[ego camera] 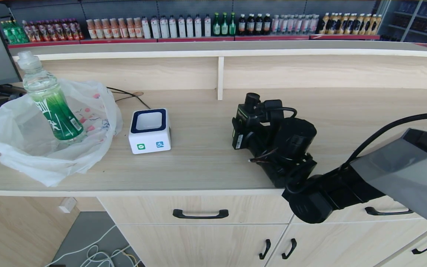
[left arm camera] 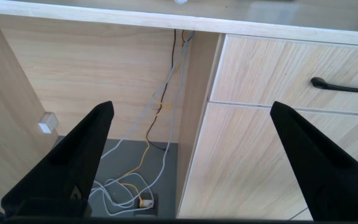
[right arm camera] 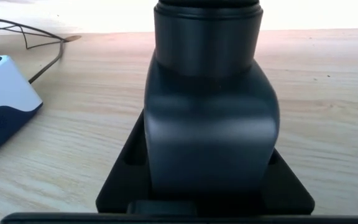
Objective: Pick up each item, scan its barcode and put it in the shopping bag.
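Standing tilted in shopping bag (ego camera: 20, 148), bottle (ego camera: 52, 107) is at 9 o'clock from right gripper (ego camera: 241, 131), well apart; scanner (ego camera: 149, 130) between them. Bottle clear plastic, green label; bag thin, crumpled, translucent; scanner white cube; counter (ego camera: 206, 155) pale wood grain. Right gripper's state: cannot tell. Left wrist view: left gripper (left arm camera: 191, 106) spread wide below counter edge, facing cabinet front and floor cables (left arm camera: 145, 186).

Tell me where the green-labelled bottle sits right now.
Head view: the bottle stands tilted inside the shopping bag at the left end of the counter, just left of the white scanner box.
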{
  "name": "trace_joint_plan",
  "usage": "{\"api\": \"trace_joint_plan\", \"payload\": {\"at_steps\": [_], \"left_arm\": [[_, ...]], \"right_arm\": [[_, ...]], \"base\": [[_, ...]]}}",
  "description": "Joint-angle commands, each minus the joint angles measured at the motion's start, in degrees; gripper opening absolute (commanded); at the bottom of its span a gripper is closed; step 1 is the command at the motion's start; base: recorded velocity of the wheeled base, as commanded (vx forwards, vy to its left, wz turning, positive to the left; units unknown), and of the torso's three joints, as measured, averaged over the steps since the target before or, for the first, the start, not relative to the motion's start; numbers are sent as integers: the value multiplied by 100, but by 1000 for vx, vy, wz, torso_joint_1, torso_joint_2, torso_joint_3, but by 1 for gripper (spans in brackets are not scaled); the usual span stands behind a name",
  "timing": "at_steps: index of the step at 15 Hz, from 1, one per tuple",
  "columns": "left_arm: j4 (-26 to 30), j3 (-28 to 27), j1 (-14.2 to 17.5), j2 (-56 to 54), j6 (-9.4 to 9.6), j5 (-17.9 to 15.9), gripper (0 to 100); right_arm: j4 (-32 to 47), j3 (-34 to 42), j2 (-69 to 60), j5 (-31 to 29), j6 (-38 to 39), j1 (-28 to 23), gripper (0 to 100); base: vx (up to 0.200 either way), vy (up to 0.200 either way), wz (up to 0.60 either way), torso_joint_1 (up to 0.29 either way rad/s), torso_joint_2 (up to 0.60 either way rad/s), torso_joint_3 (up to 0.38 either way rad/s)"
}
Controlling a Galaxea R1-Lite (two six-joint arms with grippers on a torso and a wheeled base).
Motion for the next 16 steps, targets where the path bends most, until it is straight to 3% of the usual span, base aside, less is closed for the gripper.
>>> {"api": "trace_joint_plan", "payload": {"at_steps": [1,9,12,14,16], "left_arm": [[0,0,0,-2,-2,0,100],[0,0,0,-2,-2,0,100],[0,0,0,-2,-2,0,100],[0,0,0,-2,-2,0,100],[0,0,0,-2,-2,0,100]], "right_arm": [[11,-19,83,12,-15,-1,0],[2,-80,-224,20,-6,78,0],[-1123,974,-541,20,-164,148,0],[-1905,1730,-822,328,-516,184,0],[-1905,2187,-1297,592,-867,307,0]], "base": [[0,0,0,0,0,0],[0,0,0,0,0,0],[0,0,0,0,0,0],[0,0,0,0,0,0],[0,0,0,0,0,0]]}}
